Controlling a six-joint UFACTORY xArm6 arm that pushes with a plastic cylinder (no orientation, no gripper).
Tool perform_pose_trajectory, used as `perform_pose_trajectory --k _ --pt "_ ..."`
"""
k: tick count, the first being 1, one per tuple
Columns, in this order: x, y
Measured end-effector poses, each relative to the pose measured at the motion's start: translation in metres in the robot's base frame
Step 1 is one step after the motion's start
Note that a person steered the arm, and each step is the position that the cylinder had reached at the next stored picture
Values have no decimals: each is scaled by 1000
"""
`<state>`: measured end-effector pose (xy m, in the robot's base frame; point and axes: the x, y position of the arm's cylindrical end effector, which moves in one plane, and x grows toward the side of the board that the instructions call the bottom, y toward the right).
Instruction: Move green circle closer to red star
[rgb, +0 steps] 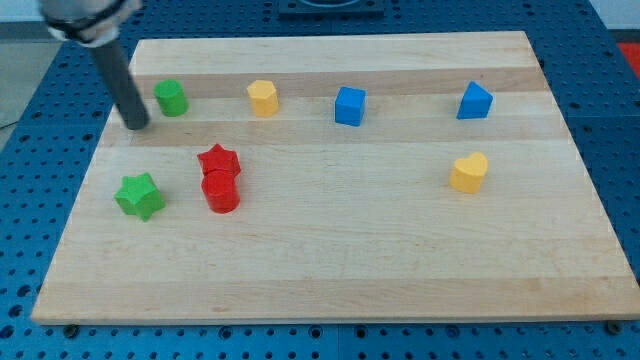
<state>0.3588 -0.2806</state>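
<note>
My tip is resting on the wooden board, holding nothing.
The green circle block is sitting just to the tip's right near the view's top-left, apart from it; the red star block is lying below, touching a red cylinder block.

On the surface there are eight blocks: two green, the green circle and a green star; two red, the red star and a red cylinder; two yellow, a yellow hexagon and a yellow heart; two blue, a blue cube and a blue triangle.
</note>
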Motion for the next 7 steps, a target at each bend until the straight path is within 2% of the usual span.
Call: perform_pose_trajectory --k 1,3,4,5,7 --pt "-16 -24" --pt "-142 -2" --pt "-140 35" --pt "-92 67" --pt "-2 66"
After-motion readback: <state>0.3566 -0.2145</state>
